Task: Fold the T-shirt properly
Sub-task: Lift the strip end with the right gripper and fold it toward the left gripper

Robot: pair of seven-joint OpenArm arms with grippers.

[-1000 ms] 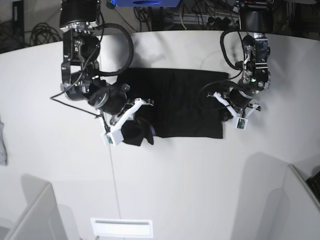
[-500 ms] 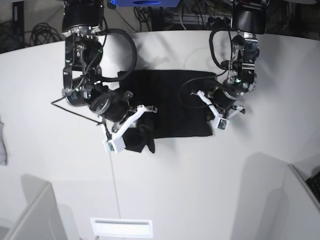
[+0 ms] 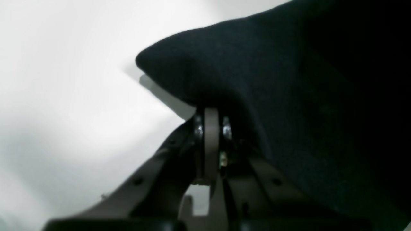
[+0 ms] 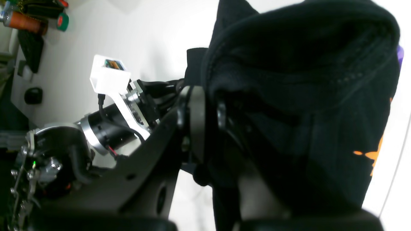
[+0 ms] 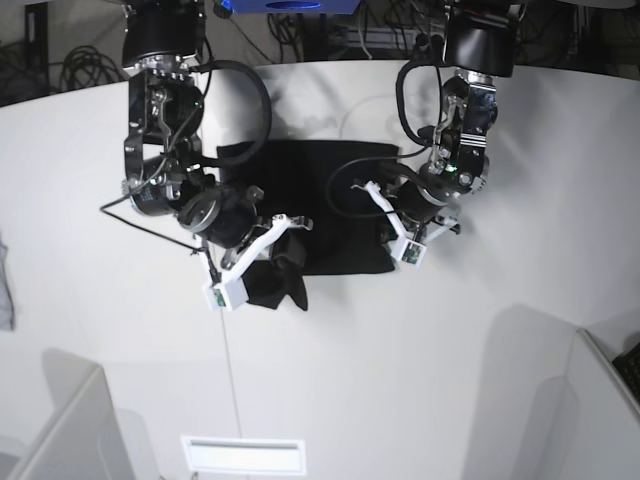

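Note:
The black T-shirt (image 5: 335, 195) lies partly folded on the white table (image 5: 420, 370). In the base view my right gripper (image 5: 272, 262) is at the shirt's near left corner, shut on a lifted bunch of cloth. My left gripper (image 5: 388, 232) is shut on the shirt's right edge, over the cloth. Close up, the left gripper (image 3: 212, 118) pinches a raised fold of the T-shirt (image 3: 289, 96). The right gripper (image 4: 205, 106) clamps a thick wad of the T-shirt (image 4: 305, 96), where orange print (image 4: 372, 155) shows on the underside.
A grey cloth scrap (image 5: 5, 290) lies at the table's left edge. A white slotted plate (image 5: 243, 455) sits near the front, with pale panels (image 5: 60, 430) at both front corners. Cables and dark gear (image 5: 330, 30) line the back.
My left gripper has carried the shirt's right edge toward the middle, so the cloth is narrower. My right gripper still holds its bunch and has shifted only slightly.

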